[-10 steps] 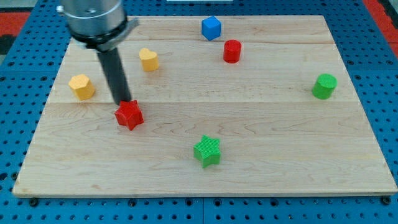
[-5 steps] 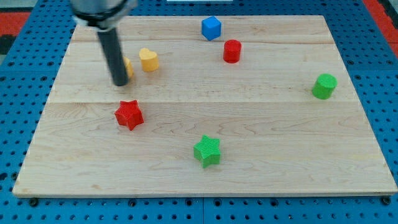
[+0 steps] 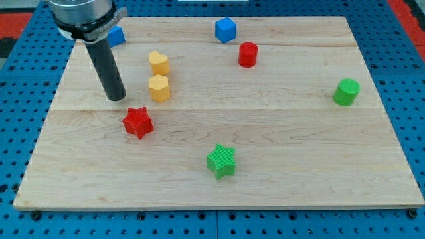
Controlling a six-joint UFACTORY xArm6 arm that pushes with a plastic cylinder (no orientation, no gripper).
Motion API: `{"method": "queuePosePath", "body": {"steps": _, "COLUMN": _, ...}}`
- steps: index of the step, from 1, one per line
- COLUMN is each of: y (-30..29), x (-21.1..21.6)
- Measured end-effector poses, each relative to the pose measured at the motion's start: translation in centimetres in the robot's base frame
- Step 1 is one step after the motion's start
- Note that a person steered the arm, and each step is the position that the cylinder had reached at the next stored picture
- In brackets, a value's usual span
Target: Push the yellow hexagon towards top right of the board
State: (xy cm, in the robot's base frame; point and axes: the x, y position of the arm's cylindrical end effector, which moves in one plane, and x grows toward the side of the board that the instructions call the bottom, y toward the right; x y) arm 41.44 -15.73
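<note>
- Eight blocks on the wooden board [image 3: 279, 153], which sits on a blue pegboard counter [image 3: 412, 133].
- My tip [image 3: 116, 99] is down on the board toward the view's left, rod standing pretty much upright with the grey arm housing [image 3: 83, 16] above it at the view's top left.
- No hand on this rig at all, just the rod, so there's nothing to be apart or together.
- Yellow hexagon [image 3: 159, 87] is just to the right of my tip with a small gap, not touching as far as I can see. It's in the left half of the board, about mid height.
- Second yellow block [image 3: 158, 63] sits right above the hexagon in the view, very near it; shape is some rounded thing, can't say for sure.
- Red star [image 3: 138, 122] is just below and a bit right of my tip, apart from it.
- Blue block [image 3: 116, 35] peeks out from behind the arm housing near the top left edge, partly hidden.
- Blue cube [image 3: 226, 30] is up at the top edge near the middle, with the red cylinder [image 3: 248, 54] just below and right of it.
- Green cylinder [image 3: 346, 91] is way over at the right side, well apart from everything.
- Green star [image 3: 221, 161] is lower middle, on its own.
</note>
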Motion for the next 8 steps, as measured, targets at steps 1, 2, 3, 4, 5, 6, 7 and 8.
{"method": "queuePosePath", "body": {"steps": 1, "y": 7.4, "x": -1.4}}
{"method": "queuePosePath", "body": {"steps": 2, "y": 15.0, "x": -1.0}}
{"method": "queuePosePath", "body": {"steps": 3, "y": 17.8, "x": -2.5}}
{"method": "queuePosePath", "body": {"steps": 4, "y": 12.4, "x": -2.4}}
{"method": "queuePosePath", "body": {"steps": 5, "y": 9.2, "x": -2.7}}
{"method": "queuePosePath", "body": {"steps": 6, "y": 13.7, "x": -5.7}}
{"method": "queuePosePath", "body": {"steps": 7, "y": 24.5, "x": -5.1}}
{"method": "queuePosePath", "body": {"steps": 8, "y": 29.7, "x": -5.1}}
